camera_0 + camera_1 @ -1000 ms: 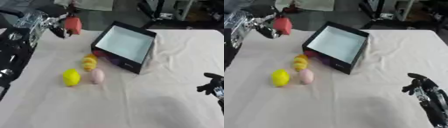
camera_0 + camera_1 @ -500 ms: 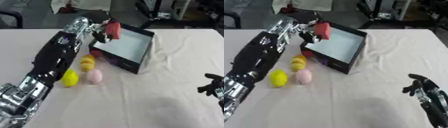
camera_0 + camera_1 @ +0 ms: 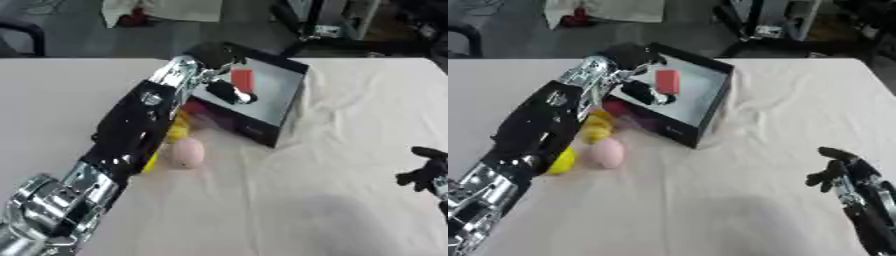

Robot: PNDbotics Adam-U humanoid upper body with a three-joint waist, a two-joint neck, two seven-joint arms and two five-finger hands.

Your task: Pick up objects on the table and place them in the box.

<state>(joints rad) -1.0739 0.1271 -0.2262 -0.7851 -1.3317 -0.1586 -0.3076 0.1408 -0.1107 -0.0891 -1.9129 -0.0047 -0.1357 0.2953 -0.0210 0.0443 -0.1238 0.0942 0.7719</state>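
— Looking at our left robot hand (image 3: 642,93), we see it stretched out over the open black box with the pale inner floor (image 3: 702,80). A second ago it was off at the far left of the surface with the red block pinched in its fingers; half a second ago it was carrying that block to the box's rim.

— And now the small red block (image 3: 667,81) sits just beyond the fingertips, inside the box. Do we still have hold of it?

— We judge not. The fingers look relaxed and a little apart from the block, holding nothing, though the view is soft there. So one object counts as delivered.

— What remains for us?

— Below the forearm, nearer us than the robot hand, lie the pale pink egg-shaped object (image 3: 606,152), a round yellow fruit-like object (image 3: 561,161) partly hidden by the arm, and another yellow piece (image 3: 595,131) close against the box's outer wall. All rest on the white cloth-covered surface (image 3: 737,195).

— And our right robot hand (image 3: 838,174)?

— It idles low at the right, fingers loosely open, empty. We would next draw the left arm back and go for the pink one.
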